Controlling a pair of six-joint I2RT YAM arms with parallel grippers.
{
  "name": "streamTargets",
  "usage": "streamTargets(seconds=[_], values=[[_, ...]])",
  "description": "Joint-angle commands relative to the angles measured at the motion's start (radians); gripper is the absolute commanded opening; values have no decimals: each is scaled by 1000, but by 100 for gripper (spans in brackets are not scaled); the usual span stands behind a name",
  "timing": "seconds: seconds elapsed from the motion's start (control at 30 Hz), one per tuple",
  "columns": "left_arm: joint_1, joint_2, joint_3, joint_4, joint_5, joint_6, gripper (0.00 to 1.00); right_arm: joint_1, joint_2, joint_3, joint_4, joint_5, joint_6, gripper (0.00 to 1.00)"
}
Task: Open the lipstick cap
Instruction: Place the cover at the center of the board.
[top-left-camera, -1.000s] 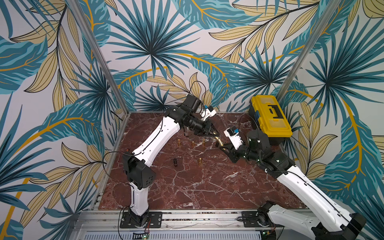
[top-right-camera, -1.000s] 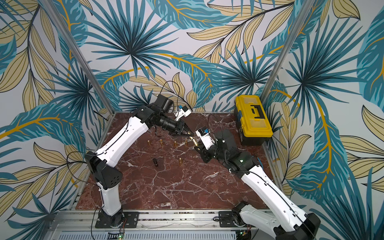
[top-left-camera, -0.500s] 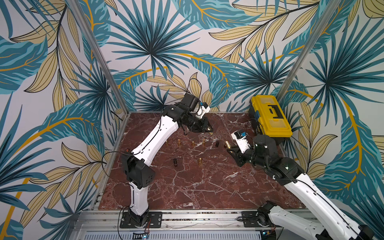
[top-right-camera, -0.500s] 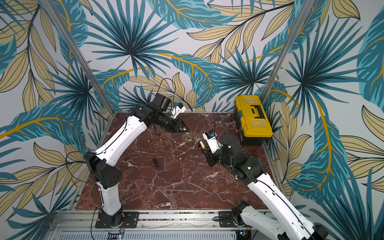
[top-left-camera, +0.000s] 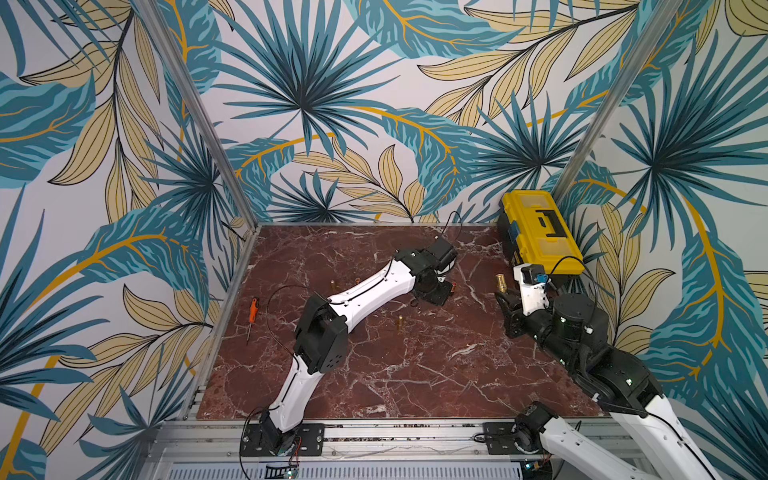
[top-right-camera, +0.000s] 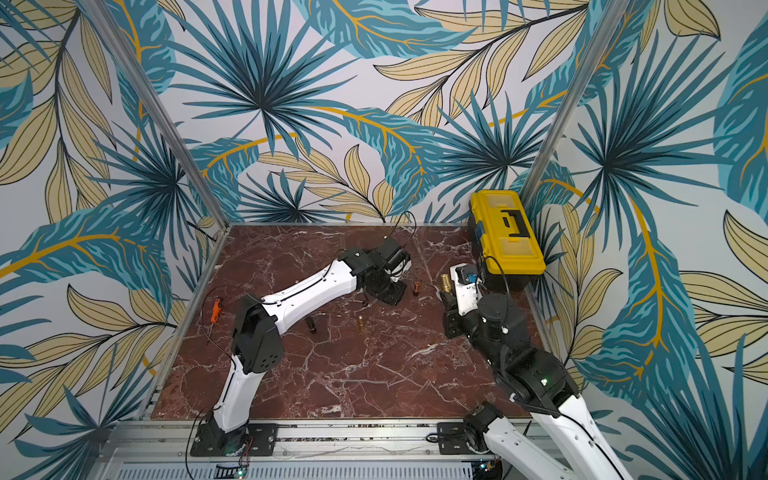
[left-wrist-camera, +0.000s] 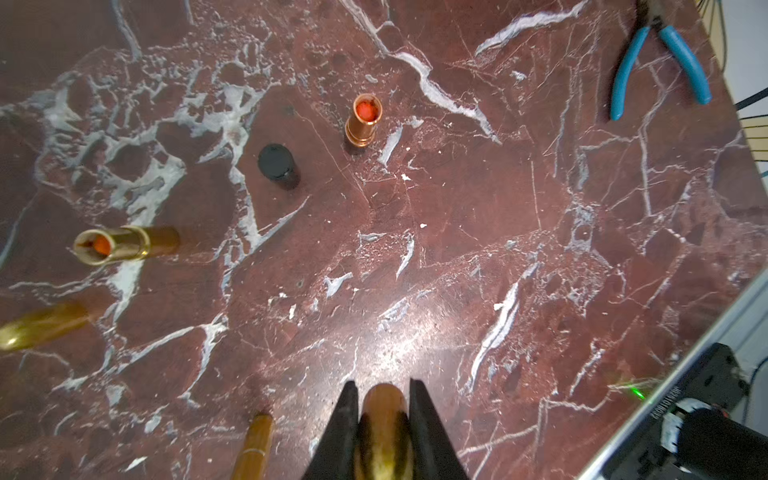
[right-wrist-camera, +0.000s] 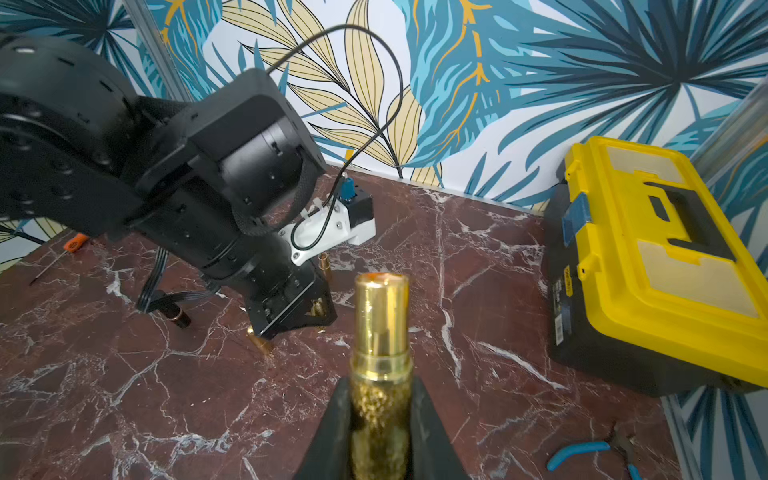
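The lipstick is apart in two pieces. Its gold body (right-wrist-camera: 380, 328) stands out of my right gripper (right-wrist-camera: 380, 382), which is shut on its textured lower part, with the open end showing. Both top views show this body (top-left-camera: 500, 282) (top-right-camera: 446, 284) held at the right, near the toolbox. The rounded gold cap (left-wrist-camera: 384, 411) sits between the black fingers of my left gripper (left-wrist-camera: 383, 384), which is shut on it. That left gripper (top-left-camera: 436, 291) (top-right-camera: 392, 293) points down at the table's middle, the cap (right-wrist-camera: 259, 343) still well above the marble.
A yellow toolbox (top-left-camera: 540, 232) (right-wrist-camera: 665, 249) fills the back right corner. Several uncapped lipsticks and loose caps stand or lie on the marble, among them a copper one (left-wrist-camera: 363, 120) and a black cap (left-wrist-camera: 276, 164). Blue pliers (right-wrist-camera: 582, 453) lie near the right edge and an orange screwdriver (top-left-camera: 252, 307) at the left.
The grippers met over the table's middle a second ago and have parted. My left arm swung down toward the marble with the cap; my right drew back right with the body.
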Motion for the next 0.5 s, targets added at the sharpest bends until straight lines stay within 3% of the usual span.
streamTargets(seconds=[0.0, 0.13, 0.47], values=[[-24, -15, -62, 139, -56, 8, 0, -3, -27, 6, -57, 58, 16, 4], [-42, -6, -135, 243, -61, 0, 0, -2, -28, 8, -66, 69, 15, 4], [-53, 36, -177, 263, -104, 40, 0, -2, -8, -65, 16, 43, 21, 4]])
